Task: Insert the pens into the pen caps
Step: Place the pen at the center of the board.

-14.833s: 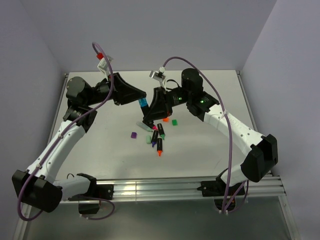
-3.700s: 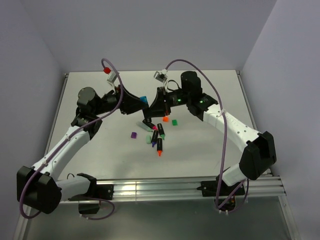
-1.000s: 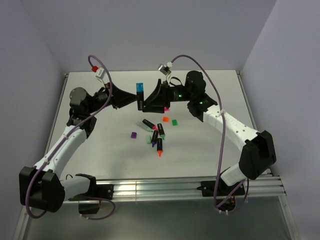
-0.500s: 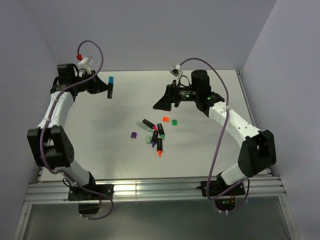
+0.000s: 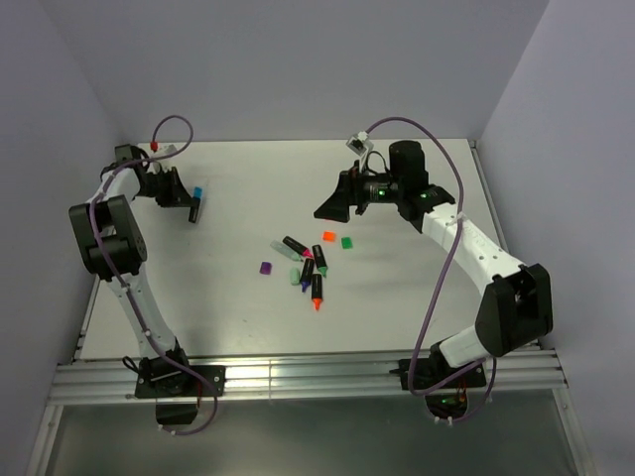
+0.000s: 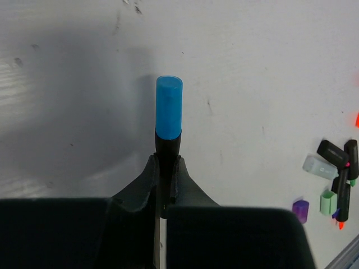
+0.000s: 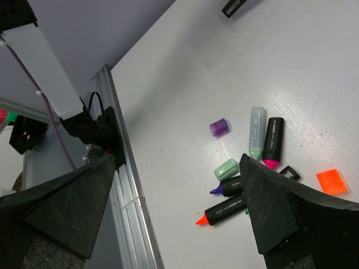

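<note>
Left wrist view: the left gripper (image 6: 164, 168) is clamped on the black barrel of a stubby marker with a smooth, round-ended blue cap (image 6: 168, 115), at the far left of the scuffed matte white table (image 5: 417, 297). The right gripper (image 7: 176, 162) hangs spread wide and empty above loose black markers (image 5: 308, 266) and a blocky purple cap (image 5: 265, 268), green cap (image 5: 346, 242) and orange cap (image 5: 328, 236) mid-table.

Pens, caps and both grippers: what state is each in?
Left gripper: shut on blue pen.
Blue pen: capped, gripped by barrel.
Right gripper: open, empty.
Pink pen: uncapped, lying flat.
Orange pen: uncapped, lying flat.
Purple pen: uncapped, lying flat.
Green pen: uncapped, lying flat.
Purple cap: loose.
Orange cap: loose.
Green cap: loose.
Mint cap: loose.
</note>
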You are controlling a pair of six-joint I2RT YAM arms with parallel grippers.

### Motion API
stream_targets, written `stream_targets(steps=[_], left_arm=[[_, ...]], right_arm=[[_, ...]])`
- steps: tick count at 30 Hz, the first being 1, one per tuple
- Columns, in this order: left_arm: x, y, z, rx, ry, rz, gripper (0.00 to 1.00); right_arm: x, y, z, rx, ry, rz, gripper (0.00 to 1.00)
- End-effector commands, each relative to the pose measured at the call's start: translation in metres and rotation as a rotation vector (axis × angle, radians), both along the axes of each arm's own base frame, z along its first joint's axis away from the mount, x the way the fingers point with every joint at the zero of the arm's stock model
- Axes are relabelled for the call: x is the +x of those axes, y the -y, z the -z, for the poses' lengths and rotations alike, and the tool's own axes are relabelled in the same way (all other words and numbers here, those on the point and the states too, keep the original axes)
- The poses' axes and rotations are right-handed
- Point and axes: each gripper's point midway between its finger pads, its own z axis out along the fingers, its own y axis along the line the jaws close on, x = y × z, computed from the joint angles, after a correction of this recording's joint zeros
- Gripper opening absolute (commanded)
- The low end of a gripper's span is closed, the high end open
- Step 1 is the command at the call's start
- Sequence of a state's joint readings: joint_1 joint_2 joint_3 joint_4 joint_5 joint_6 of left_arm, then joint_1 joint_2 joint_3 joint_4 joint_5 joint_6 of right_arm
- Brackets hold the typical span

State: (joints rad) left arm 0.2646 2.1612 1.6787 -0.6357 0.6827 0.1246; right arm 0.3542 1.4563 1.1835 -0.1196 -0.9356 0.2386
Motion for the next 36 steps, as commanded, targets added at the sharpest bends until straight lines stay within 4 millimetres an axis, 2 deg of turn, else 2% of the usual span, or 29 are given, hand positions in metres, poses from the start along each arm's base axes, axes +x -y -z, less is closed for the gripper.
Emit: stream_targets(steps=[1,5,9,11,12,14,15,16,17,19,21,22,24,31,34,36], left_arm=[[0.016,-0.008,-0.008,0.039,0.053,0.020,0.00],[0.021,-0.018,0.003,0.073,0.030,-0.033,0.00],[0.024,-0.039,0.006,0.185,-0.003,-0.155,0.00],[0.024,-0.047,0.003,0.237,-0.016,-0.222,0.00],[0.022,-0.058,0.003,0.296,-0.028,-0.267,0.00],[0.021,-0.060,-0.003,0.373,-0.019,-0.290,0.00],[0.016,-0.067,0.000,0.439,-0.031,-0.322,0.00],[0.017,-0.068,-0.012,0.469,0.000,-0.335,0.00],[0.021,-0.063,-0.017,0.495,0.030,-0.339,0.00],[0.020,-0.065,-0.023,0.565,0.039,-0.366,0.01],[0.022,-0.055,-0.022,0.611,0.039,-0.355,0.00],[0.024,-0.057,-0.018,0.654,0.030,-0.353,0.00],[0.025,-0.044,-0.011,0.681,0.014,-0.319,0.00],[0.032,-0.028,0.016,0.719,-0.038,-0.288,0.00],[0.032,-0.022,0.021,0.721,-0.043,-0.281,0.07],[0.032,-0.004,0.024,0.707,-0.035,-0.245,0.13]], right_arm=[[-0.004,0.003,-0.010,0.009,0.043,-0.012,1.00],[-0.003,0.002,-0.009,0.009,0.034,-0.012,1.00],[-0.004,0.003,-0.005,0.004,0.027,-0.011,1.00],[-0.004,0.003,-0.003,0.003,0.023,-0.011,1.00],[-0.004,0.003,-0.002,0.003,0.020,-0.013,1.00],[-0.004,0.002,-0.002,0.005,0.017,-0.020,1.00],[-0.004,0.002,-0.002,0.006,0.013,-0.021,1.00],[-0.005,0.002,-0.002,0.006,0.011,-0.023,1.00],[-0.005,0.002,-0.003,0.008,0.015,-0.025,1.00],[-0.005,0.002,-0.002,0.006,0.012,-0.026,1.00],[-0.004,0.002,-0.001,0.005,0.008,-0.027,1.00],[-0.004,0.001,-0.001,0.005,0.007,-0.028,1.00],[-0.003,0.001,-0.001,0.006,0.005,-0.028,1.00],[-0.005,0.003,-0.001,-0.003,0.019,-0.022,1.00],[-0.005,0.004,-0.002,-0.004,0.017,-0.022,1.00],[-0.005,0.004,-0.003,-0.004,0.021,-0.023,1.00]])
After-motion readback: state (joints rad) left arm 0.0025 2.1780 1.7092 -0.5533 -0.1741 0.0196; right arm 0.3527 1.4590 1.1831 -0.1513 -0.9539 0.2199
